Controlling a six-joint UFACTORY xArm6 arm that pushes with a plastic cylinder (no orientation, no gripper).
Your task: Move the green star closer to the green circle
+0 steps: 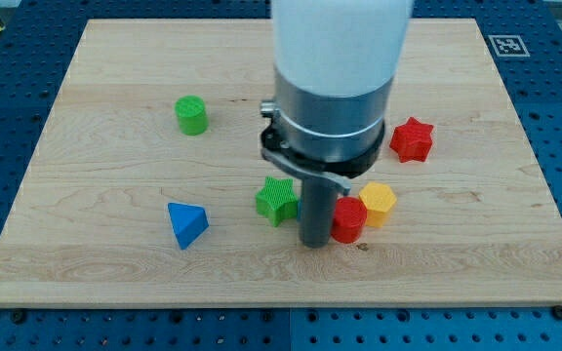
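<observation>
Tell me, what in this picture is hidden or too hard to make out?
- Camera view: the arm's body covers the board's top middle; anything there is hidden.
- The rod hides most of a blue block and the red block's left side, so whether my tip touches either is unclear.
- The red block covers part of the yellow block; its shape is uncertain.
- The corner marker is too small to read.

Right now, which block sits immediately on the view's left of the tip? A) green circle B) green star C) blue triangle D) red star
B: the green star sits just on the view's left of my tip, between it and the blue triangle.
</observation>
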